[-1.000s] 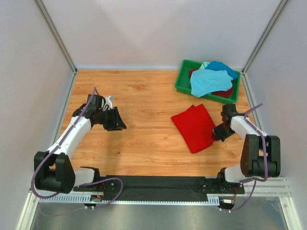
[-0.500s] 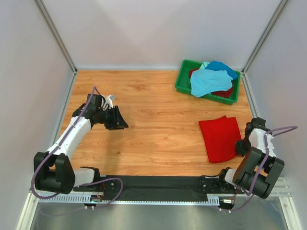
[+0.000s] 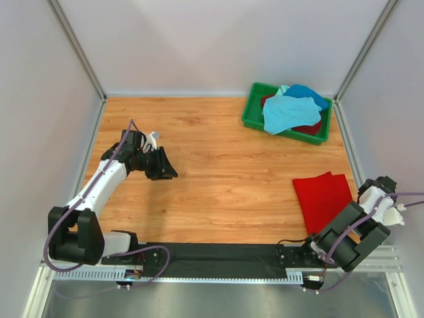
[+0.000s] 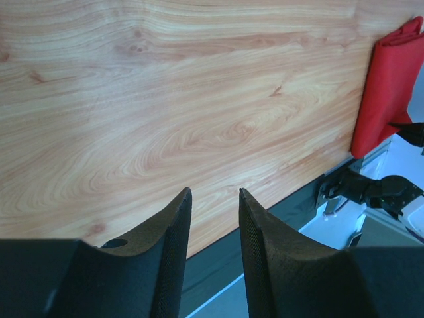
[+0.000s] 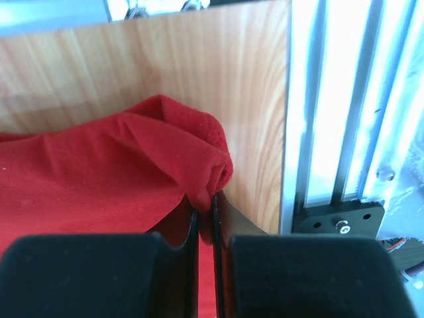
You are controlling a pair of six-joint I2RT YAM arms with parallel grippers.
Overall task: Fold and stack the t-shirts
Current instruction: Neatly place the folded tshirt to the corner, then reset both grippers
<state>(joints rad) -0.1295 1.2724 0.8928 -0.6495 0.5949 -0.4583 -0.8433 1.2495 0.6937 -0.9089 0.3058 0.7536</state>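
Nearest to us, at the near right corner of the table (image 3: 225, 165), we see the right gripper (image 5: 205, 215) closed tight on a bunched edge of the bright red shirt (image 3: 322, 199). The two dark fingers (image 5: 228, 225) press together with a fold of red cloth pinched between them. In the right wrist view the cloth rises into a small hump just where it enters the fingers. The rest spreads away to the left over the wood. Just to the right of the pinch the wood ends, and a metal rail (image 5: 331, 99) runs beside it. From above, we see the red shirt lying as a folded, roughly rectangular piece, flat on the table close to its right edge. Farther in and on the left side, the left gripper (image 4: 213, 193) hangs over bare wood with its fingers a little apart and nothing between them, well apart from the red shirt. At the far right corner stands a green bin (image 3: 250, 114). In it we see a light turquoise shirt (image 3: 288, 112) heaped on top, a blue shirt (image 3: 308, 93) behind it and a dark red shirt (image 3: 311, 128) showing beneath them, all loose and unfolded.
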